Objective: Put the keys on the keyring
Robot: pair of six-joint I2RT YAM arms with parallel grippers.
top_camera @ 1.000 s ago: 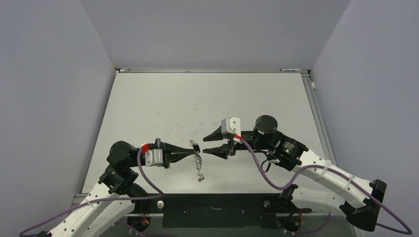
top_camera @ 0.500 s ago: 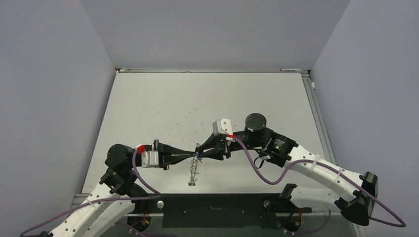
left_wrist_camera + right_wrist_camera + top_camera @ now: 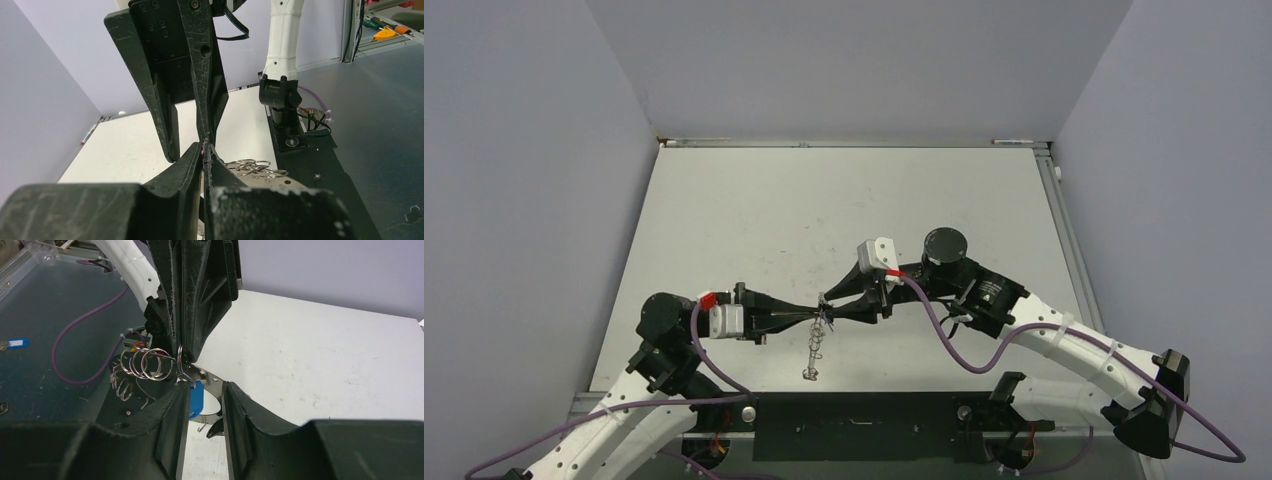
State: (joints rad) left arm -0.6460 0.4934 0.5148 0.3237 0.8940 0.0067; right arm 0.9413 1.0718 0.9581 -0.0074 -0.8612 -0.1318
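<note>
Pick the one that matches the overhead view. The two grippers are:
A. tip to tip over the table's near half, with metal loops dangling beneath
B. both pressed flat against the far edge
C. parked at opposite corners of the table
A: the left gripper and right gripper meet tip to tip, and wire loops of the keyring hang below that point.

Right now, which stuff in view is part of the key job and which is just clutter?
Job: keyring, blue key, left pincer, right pincer.
Lying about: pen, hand tools.
</note>
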